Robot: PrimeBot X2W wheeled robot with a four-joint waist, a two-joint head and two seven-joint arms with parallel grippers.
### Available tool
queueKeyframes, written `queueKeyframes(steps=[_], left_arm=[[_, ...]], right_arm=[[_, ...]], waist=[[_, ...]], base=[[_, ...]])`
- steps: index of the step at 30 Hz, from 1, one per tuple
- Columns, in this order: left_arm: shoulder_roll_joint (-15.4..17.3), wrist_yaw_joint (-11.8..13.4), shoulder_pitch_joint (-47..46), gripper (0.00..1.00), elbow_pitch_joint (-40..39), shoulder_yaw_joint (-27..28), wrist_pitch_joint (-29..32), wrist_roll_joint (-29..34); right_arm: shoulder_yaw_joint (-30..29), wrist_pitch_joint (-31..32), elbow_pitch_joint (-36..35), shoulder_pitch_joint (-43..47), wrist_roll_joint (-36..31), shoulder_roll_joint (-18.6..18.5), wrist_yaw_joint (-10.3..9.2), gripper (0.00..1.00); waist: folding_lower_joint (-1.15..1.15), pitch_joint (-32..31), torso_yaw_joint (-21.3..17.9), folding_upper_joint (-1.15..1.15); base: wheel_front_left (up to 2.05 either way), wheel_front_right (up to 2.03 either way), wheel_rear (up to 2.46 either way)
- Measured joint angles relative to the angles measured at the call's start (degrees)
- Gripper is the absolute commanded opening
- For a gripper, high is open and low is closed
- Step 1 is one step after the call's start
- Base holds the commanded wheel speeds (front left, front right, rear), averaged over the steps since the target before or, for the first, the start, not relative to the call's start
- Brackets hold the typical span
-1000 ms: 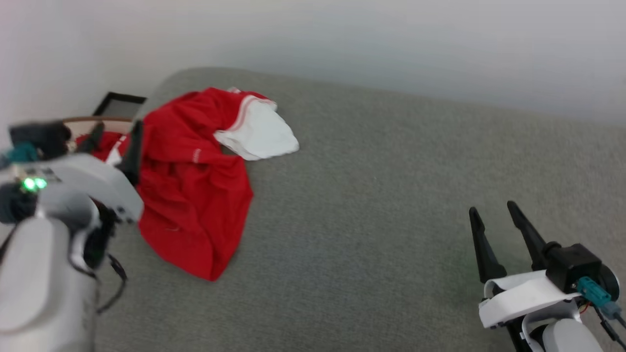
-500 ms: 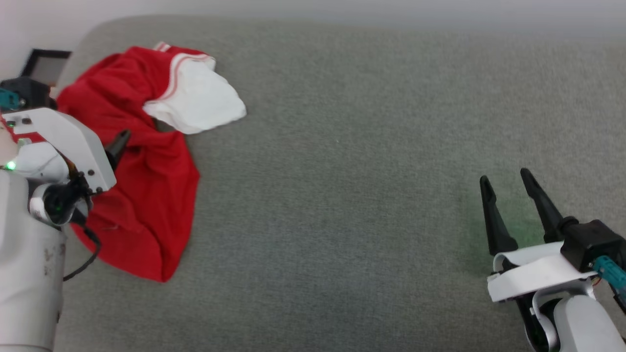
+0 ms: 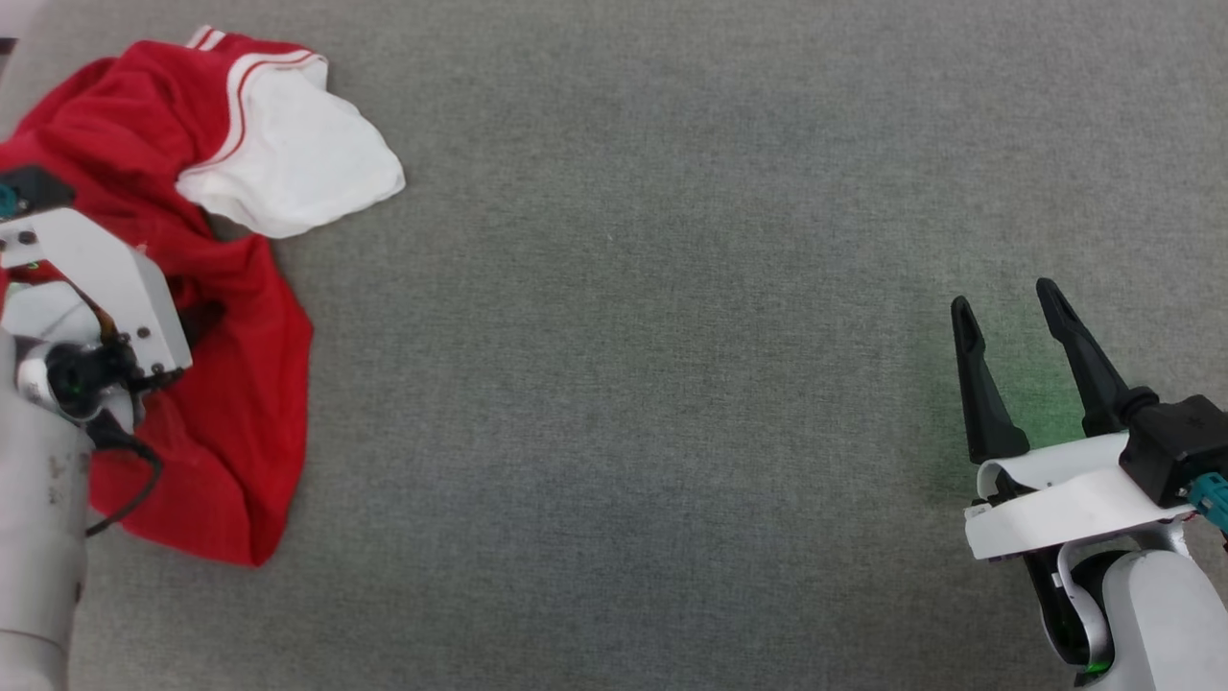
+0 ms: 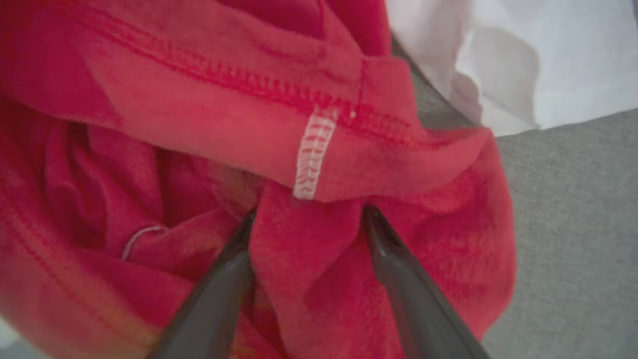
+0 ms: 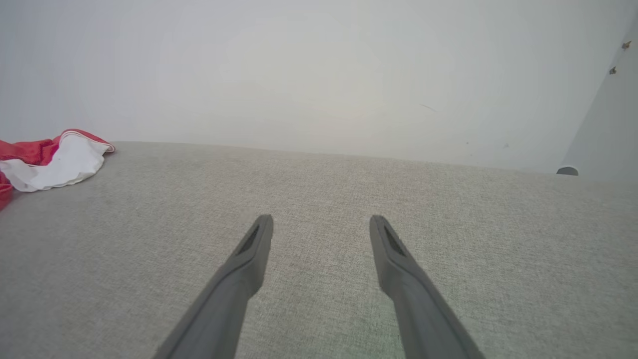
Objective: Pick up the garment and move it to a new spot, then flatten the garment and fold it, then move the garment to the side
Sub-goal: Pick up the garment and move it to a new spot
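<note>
The garment [image 3: 225, 413] lies crumpled at the left edge of the head view on the grey cloth-covered surface [image 3: 624, 384]. The left tool [image 4: 310, 214] is spread wide, with 1 red fold lodged between its 2 fingers but not pinched. The right tool [image 3: 1004, 299] is held wide and empty at the lower right. If only that thin fold is caught, the jersey could be lost on lifting or dragged in a bunch.

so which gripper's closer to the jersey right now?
Left. The left gripper is down in the garment, its open fingers straddling a red fold. The right gripper is open over the grey surface, well off to the garment's right.
</note>
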Motion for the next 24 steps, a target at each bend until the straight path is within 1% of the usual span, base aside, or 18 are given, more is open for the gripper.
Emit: queueKeyframes(steps=[6,7,8,9,10,18,24], left_arm=[[0.08,0.62,-1.2,1.0,3.08,0.86,-0.59,-0.87],[0.03,0.6,-1.31,0.83,3.63,0.98,-0.73,-1.1],[-0.15,0.6,-1.48,0.43,4.04,0.9,-0.83,-1.1],[-0.22,0.74,-1.53,0.24,4.36,0.87,-1.34,-1.08],[-0.3,1.13,-1.55,0.0,4.72,0.98,-1.72,-1.09],[-0.43,1.25,-2.04,0.0,6.19,0.4,-4.34,-1.05],[0.56,0.57,-3.92,0.0,3.97,-0.8,-7.03,-0.25]], right_arm=[[-0.04,0.71,-1.27,0.01,-0.05,0.36,0.0,1.0],[-0.07,0.73,-1.34,0.02,-0.04,0.36,0.0,1.0],[-0.12,0.74,-1.4,0.03,-0.04,0.36,0.0,1.0],[-0.19,0.92,-1.45,0.1,-0.04,0.35,0.0,1.0],[-0.24,0.98,-1.46,0.19,-0.04,0.36,0.0,1.0],[-0.71,1.47,-1.37,1.85,0.0,0.44,0.0,1.0],[-1.03,1.45,-0.74,3.77,0.51,0.35,0.0,1.0]], waist=[[0.0,0.85,-0.74,0.0],[0.0,0.85,-0.76,0.0],[0.0,0.79,-0.73,0.0],[0.0,0.66,-0.68,0.0],[0.0,0.49,-0.61,0.0],[0.0,-2.08,0.39,0.0],[0.01,-5.22,1.54,0.0]], base=[[0.0,0.0,0.0],[0.0,0.0,0.0],[0.0,0.0,0.0],[0.0,0.0,0.0],[0.0,0.0,0.0],[0.0,0.0,0.0],[0.0,0.0,0.0]])
